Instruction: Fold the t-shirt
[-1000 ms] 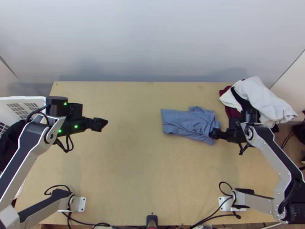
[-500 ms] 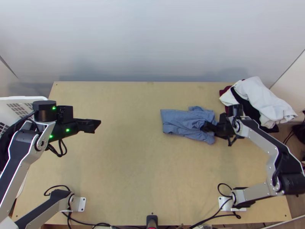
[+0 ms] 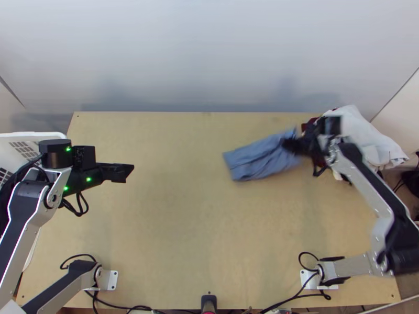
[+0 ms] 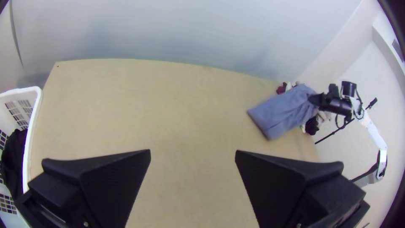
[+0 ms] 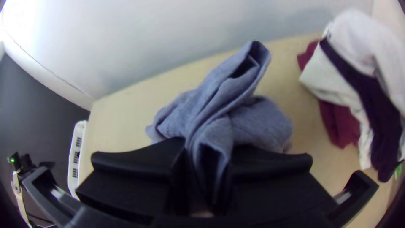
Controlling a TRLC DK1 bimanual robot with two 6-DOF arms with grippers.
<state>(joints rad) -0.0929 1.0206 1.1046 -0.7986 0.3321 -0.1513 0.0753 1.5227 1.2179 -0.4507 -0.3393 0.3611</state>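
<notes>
Right of centre in the top view, the blue t-shirt (image 3: 261, 157) slants lengthwise down-left from the right gripper (image 3: 287, 144), clamped on its upper-right end, the left gripper (image 3: 129, 172) spread wide, well apart

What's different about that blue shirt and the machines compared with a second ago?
The right black hand, now gripping the blue cloth t-shirt, has swung that end toward the far side of the light wooden table; the shirt's other end stayed roughly in place. The left black hand shifted slightly left. The white, black and dark-red clothes pile stayed put.
</notes>
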